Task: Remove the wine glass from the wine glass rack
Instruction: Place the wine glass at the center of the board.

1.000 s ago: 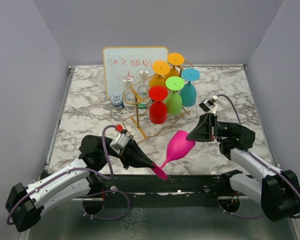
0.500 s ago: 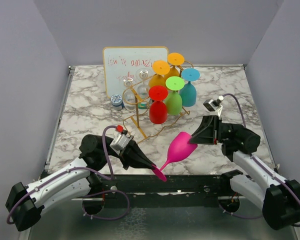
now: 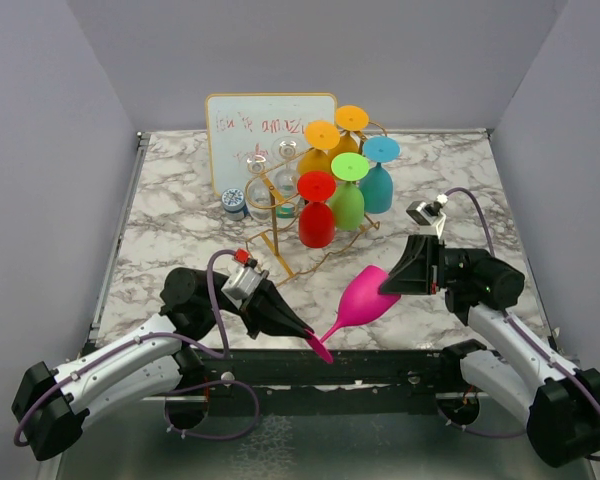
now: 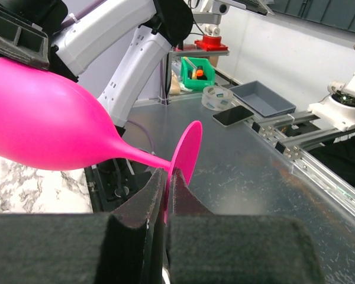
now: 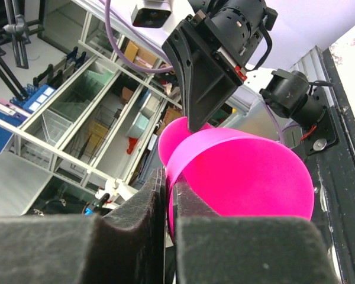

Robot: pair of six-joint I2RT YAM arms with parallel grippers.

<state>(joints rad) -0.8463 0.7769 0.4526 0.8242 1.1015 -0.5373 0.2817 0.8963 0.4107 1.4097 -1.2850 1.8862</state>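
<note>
A pink wine glass (image 3: 360, 300) is held tilted above the table's front edge, off the gold wire rack (image 3: 280, 225). My left gripper (image 3: 310, 337) is shut on its round foot (image 4: 186, 151). My right gripper (image 3: 388, 288) is shut on the rim of its bowl (image 5: 242, 177). The bowl also shows in the left wrist view (image 4: 47, 124). The rack still holds red (image 3: 316, 210), green (image 3: 347, 195), teal (image 3: 379, 180), orange and clear glasses hanging upside down.
A small whiteboard (image 3: 270, 135) with red writing stands behind the rack. A small jar (image 3: 234, 203) sits left of the rack. Grey walls enclose the marble table (image 3: 180, 230) on three sides.
My right gripper has moved toward the front right and closed onto the pink glass's bowl rim. The glass has shifted slightly with it. The left arm has barely moved.
</note>
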